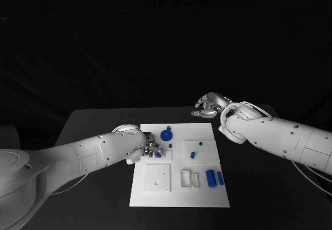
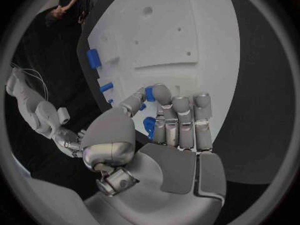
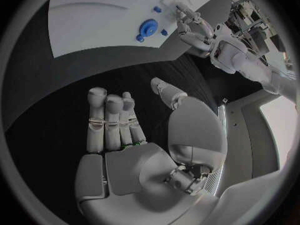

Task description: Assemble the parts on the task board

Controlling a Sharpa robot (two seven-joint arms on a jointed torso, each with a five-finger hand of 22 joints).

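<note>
The white task board (image 1: 207, 199) lies in the middle of the table. My left hand (image 1: 153, 148) hangs over the board's left side, and its thumb and a finger pinch a small blue part (image 2: 149, 93). That part (image 1: 159, 154) peeks out under the fingers. A blue gear (image 1: 167, 134) stands on the board just beyond the hand, and the right wrist view shows the gear (image 3: 147, 26) too. My right hand (image 1: 209, 106) hovers past the board's far edge with fingers apart and an empty palm (image 3: 125, 150).
Two small blue pegs (image 1: 199, 143) (image 1: 193, 154) stand in the board's middle. Two blue blocks (image 1: 210, 178) (image 1: 220, 178) sit near its right edge, beside a white slotted frame (image 1: 186, 178). A raised square plate (image 1: 158, 178) lies at the near left. Black table (image 1: 97, 124) surrounds the board.
</note>
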